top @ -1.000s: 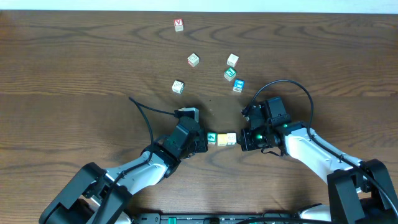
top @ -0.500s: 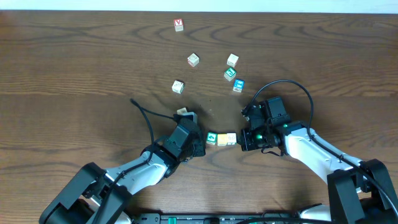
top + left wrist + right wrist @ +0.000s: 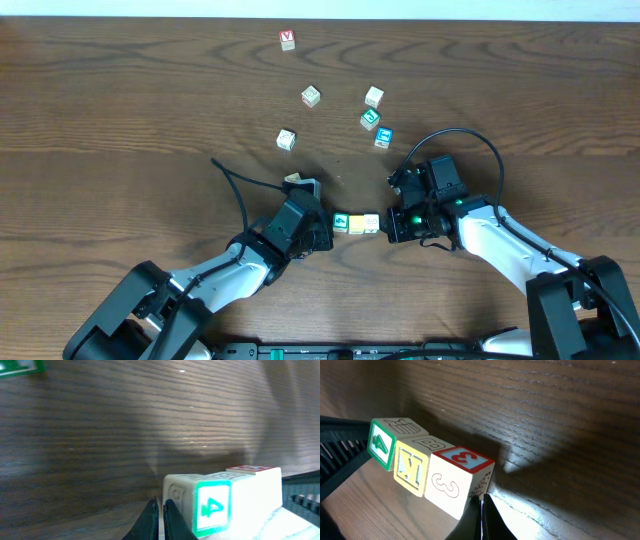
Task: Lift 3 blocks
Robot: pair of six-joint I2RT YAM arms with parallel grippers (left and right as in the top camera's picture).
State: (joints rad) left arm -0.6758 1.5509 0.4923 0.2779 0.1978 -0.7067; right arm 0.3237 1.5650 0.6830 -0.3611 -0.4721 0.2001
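The 3 blocks stand in one tight row between my two grippers. The green-faced block [image 3: 340,222] [image 3: 212,507] [image 3: 382,444] is on the left, the yellow block [image 3: 356,223] [image 3: 411,467] in the middle, and the pale block with red marks [image 3: 371,222] [image 3: 252,468] [image 3: 452,480] on the right. My left gripper [image 3: 326,225] [image 3: 161,510] is shut, its tips against the green block's outer side. My right gripper [image 3: 387,225] [image 3: 481,501] is shut too, pressing the pale block's outer side. Whether the row is off the table I cannot tell.
Loose cubes lie farther back: a red-topped one [image 3: 287,39], two pale ones [image 3: 311,96] [image 3: 373,97], a teal-green one [image 3: 370,119], a blue one [image 3: 383,137] and a pale green-edged one [image 3: 286,139]. A green cube edge [image 3: 20,366] shows in the left wrist view. Black cables loop behind both wrists.
The left wrist has turned slightly and its cable has shifted. The row of blocks and the right arm have hardly moved.
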